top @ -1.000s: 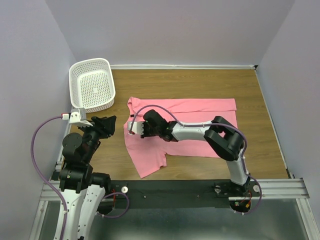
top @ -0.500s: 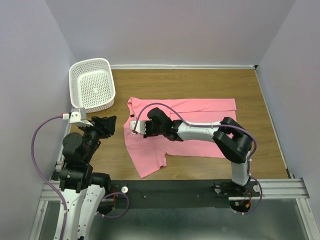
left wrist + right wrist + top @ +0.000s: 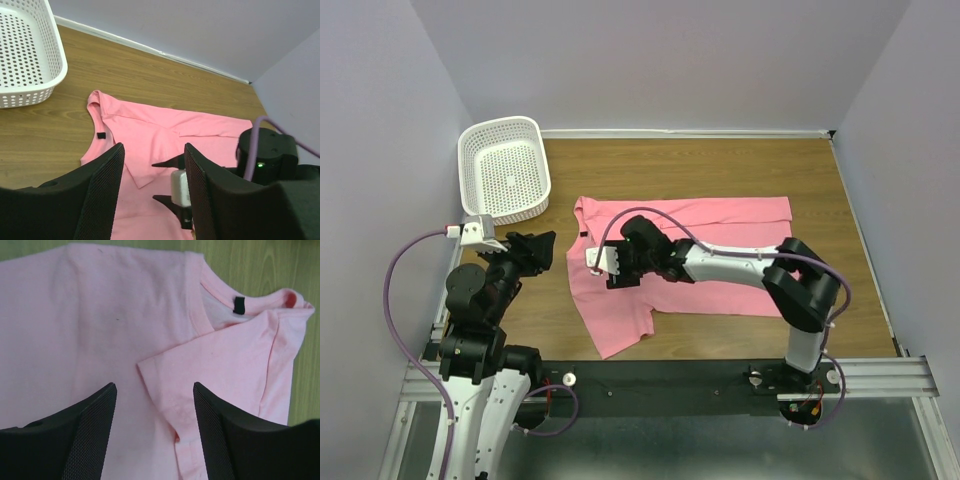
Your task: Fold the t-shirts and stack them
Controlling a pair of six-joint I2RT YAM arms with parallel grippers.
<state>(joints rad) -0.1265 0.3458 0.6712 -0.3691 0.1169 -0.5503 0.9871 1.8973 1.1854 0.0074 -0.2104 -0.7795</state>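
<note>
No legible txt anywhere; small dark label (image 3: pixel 239 305) at t-shirt (image 3: pixel 85 320) neck too tiny to read.

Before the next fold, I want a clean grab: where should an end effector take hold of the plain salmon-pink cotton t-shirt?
Take the flap jutting from the salmon-pink cotton t-shirt toward the arm bases, by its outer edge, coming down from the near side. It lies flat on the brown wooden table, clear of the folded-in far sleeve.
</note>
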